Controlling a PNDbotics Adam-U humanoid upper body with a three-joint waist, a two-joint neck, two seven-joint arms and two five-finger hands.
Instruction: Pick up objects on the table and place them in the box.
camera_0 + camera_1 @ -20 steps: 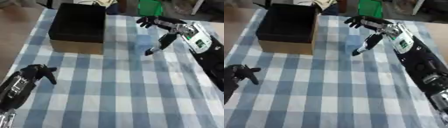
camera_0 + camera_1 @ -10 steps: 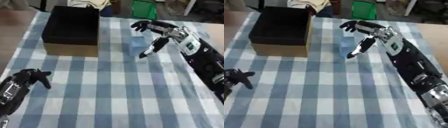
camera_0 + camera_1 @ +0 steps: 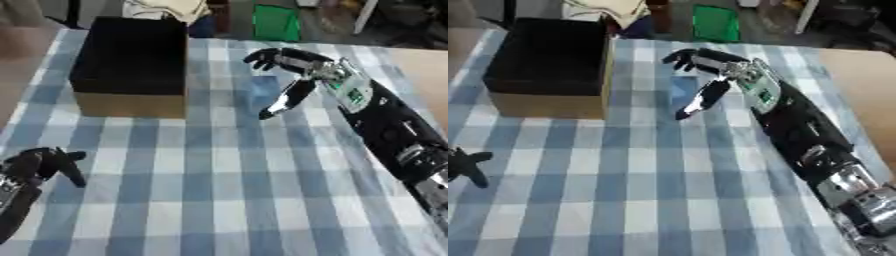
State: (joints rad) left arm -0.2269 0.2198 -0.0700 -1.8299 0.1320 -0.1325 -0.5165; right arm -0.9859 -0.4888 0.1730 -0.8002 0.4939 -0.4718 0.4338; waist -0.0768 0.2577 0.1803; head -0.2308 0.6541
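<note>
Reaching out over the checked tablecloth (image 3: 219, 200), my right hand (image 3: 293, 62) hangs with its fingers spread and mostly straight, holding nothing; the thumb (image 3: 284, 100) points down and toward me while the other fingers fan out toward my left. Between thumb and fingers, just on the left side of my palm, I make out a small blue object (image 3: 262, 89) lying on the cloth, about the colour of the blue squares and hard to separate from them. I cannot tell whether any finger touches it; it looks just beside the thumb, not enclosed.

That is the relation my next move turns on, as I judge it: the blue object lies to the left of my right palm, inside the open span of the hand, so the fingers would need to close leftward and down around it. My left hand (image 3: 39, 167) sits well apart at the lower left corner, fingers spread and holding nothing, far from the object, so the right is plainly the nearer one.

As for the object's own lie, it reads as a short blocky shape; its longer side seems to run away from me, though I cannot be sure.

The black box (image 3: 131, 55) stands open farther left of the object, near the far edge
</note>
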